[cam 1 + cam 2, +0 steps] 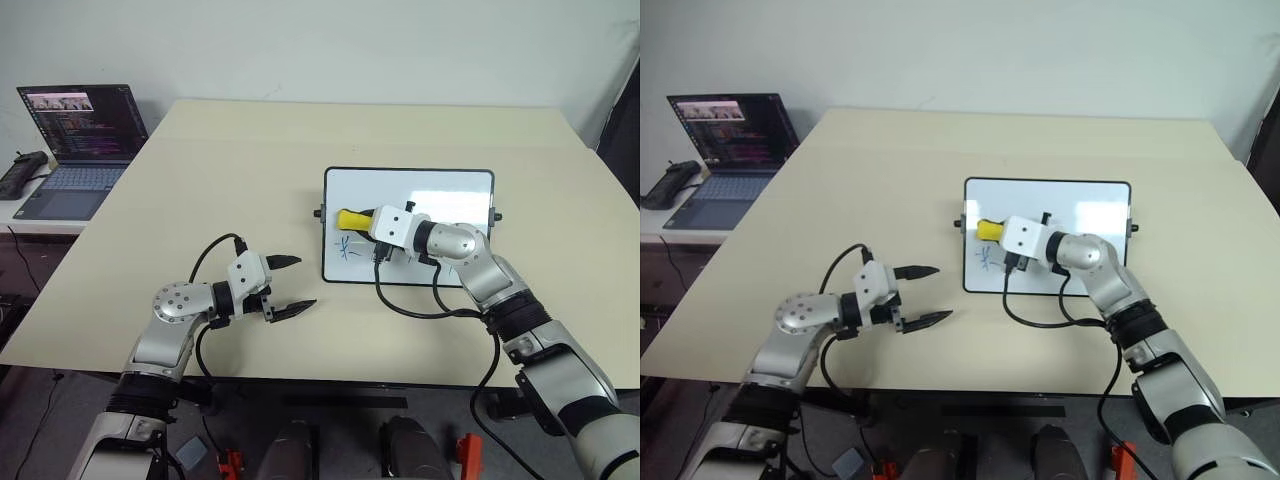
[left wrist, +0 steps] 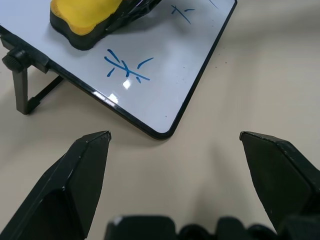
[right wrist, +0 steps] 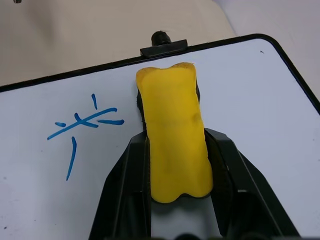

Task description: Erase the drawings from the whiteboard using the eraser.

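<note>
The whiteboard [image 1: 430, 190] lies on the table right of centre, propped on a black stand. My right gripper [image 1: 362, 218] is shut on the yellow eraser [image 1: 352, 217], which rests flat on the board near its left edge. Just beside the eraser sits a blue cross-like drawing [image 3: 82, 125], also seen as drawing [image 2: 126, 68]; a second small blue stroke [image 2: 181, 11] lies further along the board. My left gripper [image 1: 291, 285] hovers open over bare table, short of the board's near left corner [image 2: 159, 133], nothing between its fingers.
An open laptop [image 1: 75, 140] stands on a side surface at the far left, off the beige table [image 1: 230, 170]. A black cable [image 1: 420, 305] trails from my right wrist across the table's near edge.
</note>
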`<state>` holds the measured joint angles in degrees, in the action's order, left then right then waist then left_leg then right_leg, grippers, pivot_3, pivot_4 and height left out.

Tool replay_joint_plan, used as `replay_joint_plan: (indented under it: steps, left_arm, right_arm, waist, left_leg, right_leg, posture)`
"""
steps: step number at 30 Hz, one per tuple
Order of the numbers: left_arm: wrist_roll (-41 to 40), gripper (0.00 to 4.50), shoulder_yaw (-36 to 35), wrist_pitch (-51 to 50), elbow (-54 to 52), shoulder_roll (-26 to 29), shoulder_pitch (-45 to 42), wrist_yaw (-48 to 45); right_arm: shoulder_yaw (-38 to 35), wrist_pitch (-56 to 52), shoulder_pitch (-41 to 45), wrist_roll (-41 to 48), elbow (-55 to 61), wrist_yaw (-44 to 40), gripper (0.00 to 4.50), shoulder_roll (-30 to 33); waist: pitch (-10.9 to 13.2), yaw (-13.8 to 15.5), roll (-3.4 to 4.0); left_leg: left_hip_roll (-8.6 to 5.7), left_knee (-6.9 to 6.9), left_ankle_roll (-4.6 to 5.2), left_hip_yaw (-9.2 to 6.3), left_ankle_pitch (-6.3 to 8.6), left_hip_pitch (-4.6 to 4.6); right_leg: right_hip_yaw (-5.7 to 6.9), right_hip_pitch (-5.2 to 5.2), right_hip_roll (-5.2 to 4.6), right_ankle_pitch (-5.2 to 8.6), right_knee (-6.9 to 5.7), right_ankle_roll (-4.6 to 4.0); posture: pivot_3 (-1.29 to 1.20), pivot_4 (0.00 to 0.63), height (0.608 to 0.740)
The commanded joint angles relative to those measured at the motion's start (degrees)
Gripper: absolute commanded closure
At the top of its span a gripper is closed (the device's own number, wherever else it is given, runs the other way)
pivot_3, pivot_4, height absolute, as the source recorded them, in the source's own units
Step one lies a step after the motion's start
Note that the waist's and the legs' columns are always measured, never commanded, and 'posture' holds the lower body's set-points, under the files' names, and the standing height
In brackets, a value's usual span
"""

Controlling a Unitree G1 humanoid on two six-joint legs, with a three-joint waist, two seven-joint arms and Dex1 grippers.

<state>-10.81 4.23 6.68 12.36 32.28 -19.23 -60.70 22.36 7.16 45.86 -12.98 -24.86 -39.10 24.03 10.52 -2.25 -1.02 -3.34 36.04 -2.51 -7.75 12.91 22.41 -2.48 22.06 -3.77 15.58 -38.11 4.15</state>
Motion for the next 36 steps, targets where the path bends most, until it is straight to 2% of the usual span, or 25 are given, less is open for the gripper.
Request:
replay_joint_plan:
  steps: [1, 5, 10, 13, 23, 29, 31, 34, 36]
  left_arm:
    - [0.5, 0.0, -0.6, 1.3, 0.8, 0.7, -1.0, 0.2]
    - [0.6, 0.0, -0.6, 1.5, 1.3, 0.5, -1.4, 0.2]
    - [0.7, 0.0, -0.6, 1.4, 1.5, 0.4, -1.5, 0.6]
    - [0.8, 0.0, -0.7, 1.4, 1.6, 0.5, -1.5, 0.7]
    - [0.8, 0.0, -0.3, 1.0, 2.4, -0.2, -2.4, 1.2]
    - [0.7, 0.0, -0.4, 0.9, 2.6, -0.4, -2.4, 1.4]
    - [0.5, 0.0, -0.4, 0.5, 2.3, -0.4, -2.6, 1.4]
    - [-0.5, 0.0, -0.8, -0.6, 1.1, -0.4, -3.1, 1.2]
    - [-3.0, 0.0, -1.8, -3.5, -1.6, 0.1, -3.7, 0.4]
  right_arm:
    - [2.8, -2.2, -2.8, -2.0, 0.5, -5.4, 3.36, 1.2]
    - [5.2, -4.4, -6.7, -1.7, 2.7, -11.0, 3.36, 1.2]
    - [5.0, -4.9, -7.6, -2.8, 2.5, -10.6, 3.36, 1.2]
    - [3.3, -4.5, -5.2, -2.6, 1.4, -8.6, 3.36, 1.1]
    - [-0.7, -1.9, 4.9, -4.1, -5.6, 4.1, 3.36, -1.1]
    - [0.2, -1.3, 5.4, -5.7, -7.6, 5.8, 3.38, -1.2]
    - [0.6, -0.9, 4.4, -5.3, -6.7, 4.1, 3.38, -0.8]
    - [-1.5, -0.4, 1.4, 1.1, -0.6, -3.2, 3.38, 0.4]
    - [-6.0, -6.7, -1.6, 10.0, 9.1, -9.5, 3.38, 1.9]
  waist:
    - [0.0, 0.0, 0.0]
    - [0.0, -0.1, -0.01]
    - [0.0, 0.0, -0.01]
    - [0.0, 0.0, -0.01]
    - [0.0, 0.2, 0.0]
    - [0.0, 0.2, 0.0]
    - [0.0, 0.2, 0.0]
    - [0.0, 0.4, -0.01]
    - [0.0, 0.5, -0.03]
  left_leg:
    - [0.0, -0.01, 0.0, 0.0, 0.0, -0.03]
    - [0.03, -0.01, 0.0, -0.01, 0.0, -0.05]
    - [0.03, 0.01, 0.0, 0.0, -0.03, -0.26]
    - [0.04, -0.01, 0.0, -0.03, -0.03, -0.59]
    - [0.07, -0.02, -0.01, -0.09, -0.19, -0.61]
    - [0.08, -0.11, -0.02, -0.07, -0.19, -0.54]
    - [0.07, -0.11, -0.02, -0.06, -0.19, -0.54]
    - [0.08, -0.11, -0.02, -0.11, -0.19, -0.53]
    - [0.14, -0.13, -0.02, -0.12, -0.19, -0.44]
  right_leg:
    - [-0.01, -0.02, 0.02, 0.0, 0.0, -0.01]
    - [-0.01, -0.05, 0.05, -0.01, 0.0, -0.02]
    - [-0.04, -0.24, 0.06, -0.01, 0.02, -0.01]
    - [-0.02, -0.57, 0.07, 0.01, 0.06, -0.01]
    - [0.0, -0.55, 0.12, -0.06, 0.04, 0.0]
    - [-0.01, -0.45, 0.12, -0.11, 0.08, -0.12]
    - [-0.02, -0.45, 0.12, -0.11, 0.07, -0.12]
    - [0.02, -0.48, 0.12, -0.1, 0.11, -0.11]
    - [0.02, -0.46, 0.1, -0.1, 0.15, -0.1]
  posture:
    - [0.0, 0.15, 0.74]
    - [0.0, 0.15, 0.74]
    - [0.0, 0.15, 0.74]
    - [0.0, 0.15, 0.74]
    - [0.0, 0.15, 0.74]
    - [0.0, 0.15, 0.74]
    - [0.0, 0.15, 0.74]
    - [0.0, 0.15, 0.74]
    - [0.0, 0.15, 0.74]
